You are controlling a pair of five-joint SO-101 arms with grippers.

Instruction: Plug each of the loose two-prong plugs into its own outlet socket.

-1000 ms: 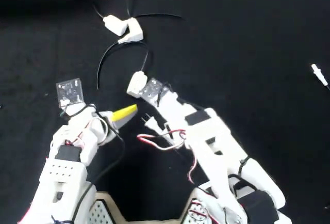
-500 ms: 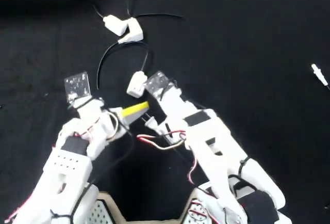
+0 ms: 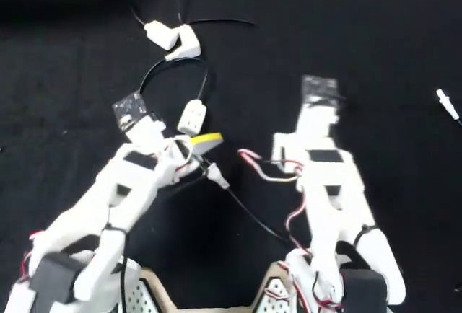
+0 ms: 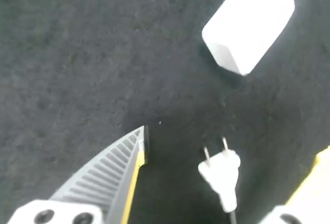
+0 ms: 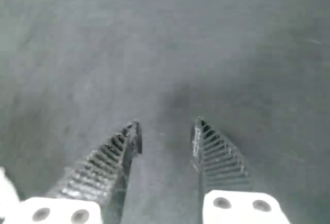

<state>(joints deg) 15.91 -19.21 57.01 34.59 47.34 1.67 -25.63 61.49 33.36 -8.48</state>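
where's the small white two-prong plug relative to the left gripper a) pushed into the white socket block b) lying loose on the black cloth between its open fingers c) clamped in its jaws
B: the white two-prong plug lies on the black cloth inside the open left gripper, apart from the white socket block.

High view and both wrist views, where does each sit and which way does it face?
High view: fixed above, looking down on the table; left arm and right arm show.
Left wrist view: on the left arm, looking between its open jaws at plug and socket.
Right wrist view: on the right arm, looking between its open jaws at table.
Shared: high and left wrist views both show plug and socket.
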